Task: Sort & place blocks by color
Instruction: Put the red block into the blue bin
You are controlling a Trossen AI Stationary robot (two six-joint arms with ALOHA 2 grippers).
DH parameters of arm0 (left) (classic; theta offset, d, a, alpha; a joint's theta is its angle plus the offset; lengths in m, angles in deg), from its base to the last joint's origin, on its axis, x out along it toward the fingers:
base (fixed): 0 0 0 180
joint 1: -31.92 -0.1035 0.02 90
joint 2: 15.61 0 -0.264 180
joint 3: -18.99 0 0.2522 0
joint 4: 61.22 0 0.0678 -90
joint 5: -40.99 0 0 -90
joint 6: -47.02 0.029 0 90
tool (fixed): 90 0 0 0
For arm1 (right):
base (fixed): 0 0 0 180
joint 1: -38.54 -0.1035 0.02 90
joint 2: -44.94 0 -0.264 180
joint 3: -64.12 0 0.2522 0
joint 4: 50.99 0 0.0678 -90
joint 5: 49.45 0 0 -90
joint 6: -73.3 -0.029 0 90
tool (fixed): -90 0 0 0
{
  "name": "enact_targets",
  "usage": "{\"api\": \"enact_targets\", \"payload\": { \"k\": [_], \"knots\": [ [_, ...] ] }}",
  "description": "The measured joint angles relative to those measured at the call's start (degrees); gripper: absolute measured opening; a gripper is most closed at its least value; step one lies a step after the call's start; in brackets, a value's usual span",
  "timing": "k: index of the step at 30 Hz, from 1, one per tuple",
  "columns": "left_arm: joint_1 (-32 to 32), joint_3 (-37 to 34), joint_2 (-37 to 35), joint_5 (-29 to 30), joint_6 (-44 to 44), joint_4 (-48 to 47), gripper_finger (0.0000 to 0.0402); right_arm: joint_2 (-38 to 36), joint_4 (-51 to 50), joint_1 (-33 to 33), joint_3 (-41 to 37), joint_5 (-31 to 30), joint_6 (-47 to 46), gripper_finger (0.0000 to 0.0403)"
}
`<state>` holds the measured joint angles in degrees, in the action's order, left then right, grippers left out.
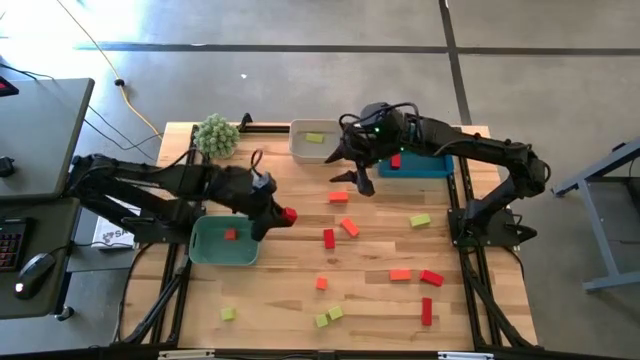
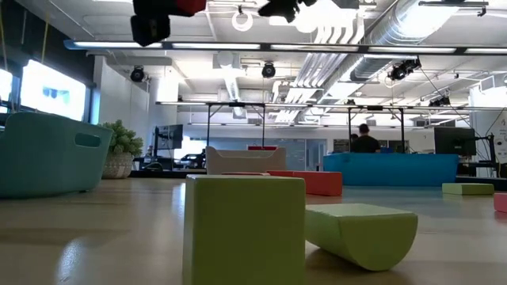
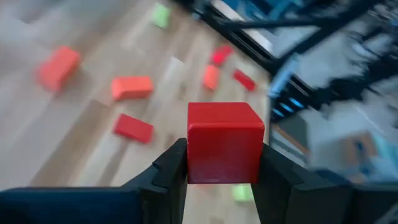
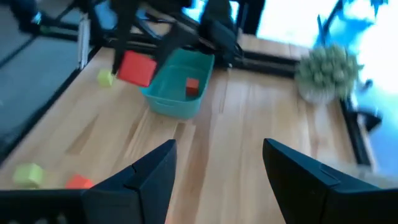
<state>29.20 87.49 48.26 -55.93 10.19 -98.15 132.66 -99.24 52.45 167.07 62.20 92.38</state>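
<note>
Clamping a red cube between its jaws, the left gripper hangs over the table just beside the teal tray, which already holds one orange block; likely the cube is headed to the right gripper, for a handover. Grip looks square, both fingers flat on opposite faces, so it should carry fine.

Right gripper has its jaws spread, nothing between them, above the wood in front of the white tray and blue tray. It looks to be waiting or lining up for a block, though which one isn't certain. White tray holds a green block, blue tray a red one, so colour-to-tray mapping is unclear.

Loose blocks, red, orange and green, lie scattered on the table, so sorting is far from done.

Left wrist view is smeared; far blocks hard to make out. Low view cuts off both grippers at the top edge, and a green block up close hides much of the table.
</note>
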Motion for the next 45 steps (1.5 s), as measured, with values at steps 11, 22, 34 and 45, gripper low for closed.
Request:
{"api": "enact_targets", "payload": {
  "k": [11,22,34,45],
  "knots": [
    [-12.8,0.0,1.0,-27.2,2.0,0.2,0.0115,2.3,5.3,-2.8,0.0,1.6,10.3,0.0227],
    [-15.9,0.0,7.4,-41.2,4.2,1.2,0.0115,6.2,12.6,-6.7,0.0,6.6,9.5,0.0227],
    [-15.9,0.0,11.8,-46.4,-1.3,12.4,0.0115,9.0,13.0,-11.0,0.0,7.6,9.5,0.0227],
    [-15.9,0.0,12.4,-46.5,-5.8,17.5,0.0115,9.3,14.9,-11.4,0.0,8.6,9.5,0.0227]
  ]
}}
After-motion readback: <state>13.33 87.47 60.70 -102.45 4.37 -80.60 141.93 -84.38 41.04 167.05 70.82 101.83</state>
